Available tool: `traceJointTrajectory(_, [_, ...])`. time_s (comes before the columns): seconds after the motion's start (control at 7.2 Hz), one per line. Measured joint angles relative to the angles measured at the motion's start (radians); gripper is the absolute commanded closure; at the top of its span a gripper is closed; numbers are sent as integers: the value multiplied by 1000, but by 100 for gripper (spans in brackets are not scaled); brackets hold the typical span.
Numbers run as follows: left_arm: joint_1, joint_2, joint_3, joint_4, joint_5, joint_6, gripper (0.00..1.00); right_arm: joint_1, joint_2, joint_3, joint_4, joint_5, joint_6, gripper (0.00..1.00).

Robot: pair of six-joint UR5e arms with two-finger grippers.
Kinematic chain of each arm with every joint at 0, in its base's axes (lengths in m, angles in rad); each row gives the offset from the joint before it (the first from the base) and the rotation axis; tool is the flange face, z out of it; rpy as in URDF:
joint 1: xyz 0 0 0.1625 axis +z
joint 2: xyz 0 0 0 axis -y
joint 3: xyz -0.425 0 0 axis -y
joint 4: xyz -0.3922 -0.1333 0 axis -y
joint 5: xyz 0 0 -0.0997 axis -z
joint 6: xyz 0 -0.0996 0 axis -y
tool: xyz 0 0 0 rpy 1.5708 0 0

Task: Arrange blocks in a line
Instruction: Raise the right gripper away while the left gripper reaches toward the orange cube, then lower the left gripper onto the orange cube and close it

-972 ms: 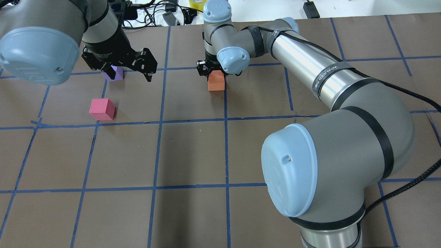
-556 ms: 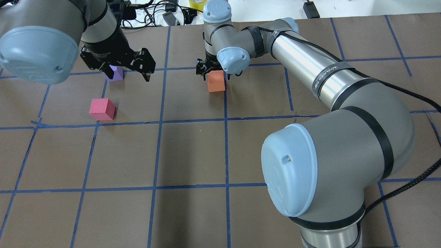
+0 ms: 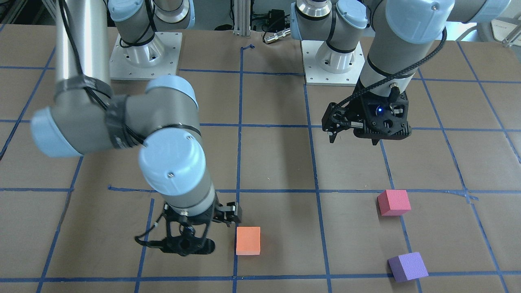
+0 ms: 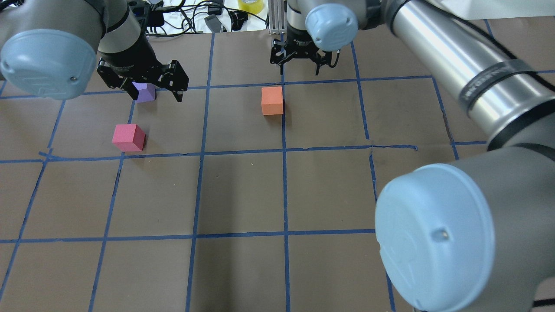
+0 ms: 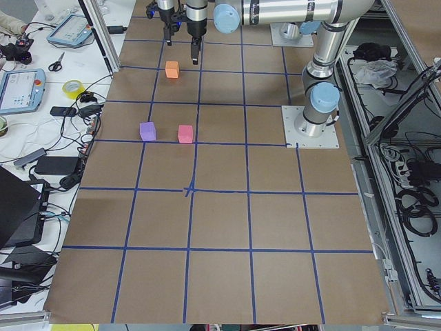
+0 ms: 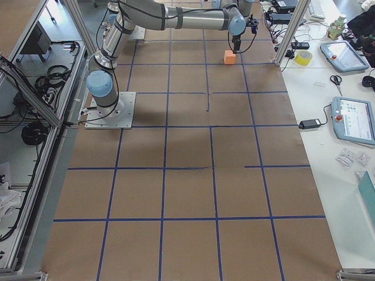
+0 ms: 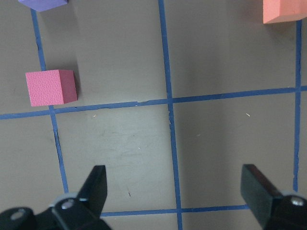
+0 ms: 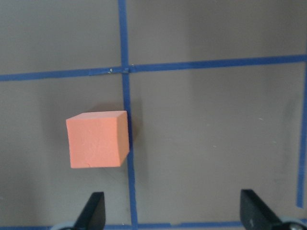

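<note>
Block of orange foam (image 4: 272, 100) now free, right gripper (image 4: 299, 68) spread and clear.

6 cameras watch the table (image 5: 220, 221). The overhead one sits behind the robot's shoulders, facing forward and down, near enough that arm joints crowd its corners. The front-facing one looks back at the bases from across, steeply down (so sides appear mirrored). Both take in the orange block (image 4: 272, 100), the pinkish red block (image 4: 128, 137) and the purple block (image 3: 408, 266). The 2 end cameras hang high and far, looking along the taped surface. Each wrist camera looks straight down past its fingertips, close to the surface. Ahead of the left gripper (image 7: 175, 191) lie parts of all 3 blocks, while ahead of the right gripper (image 8: 173, 211) lies only the orange block.
</note>
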Motion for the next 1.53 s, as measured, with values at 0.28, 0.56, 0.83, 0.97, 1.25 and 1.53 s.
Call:
traceJointTrajectory(0.28, [-5,-77,16,114,-36,8,0,-51,-207,114,108,-4,-93,0])
traceJointTrajectory(0.56, [-64,-176,37,200,-102,2,0,-108,-440,343,110,-4,-175,0])
traceJointTrajectory(0.83, [-122,-302,83,299,-114,-56,0,-143,-584,489,54,-3,-197,0])
traceJointTrajectory(0.97, [-158,-367,128,329,-113,-117,0,-180,-601,495,38,-2,-207,0])
traceJointTrajectory(1.25, [-205,-487,226,353,-102,-207,0,-289,-605,439,36,0,-217,0])
traceJointTrajectory(1.53, [-229,-569,287,366,-57,-274,0,-315,-595,395,35,-16,-208,0])
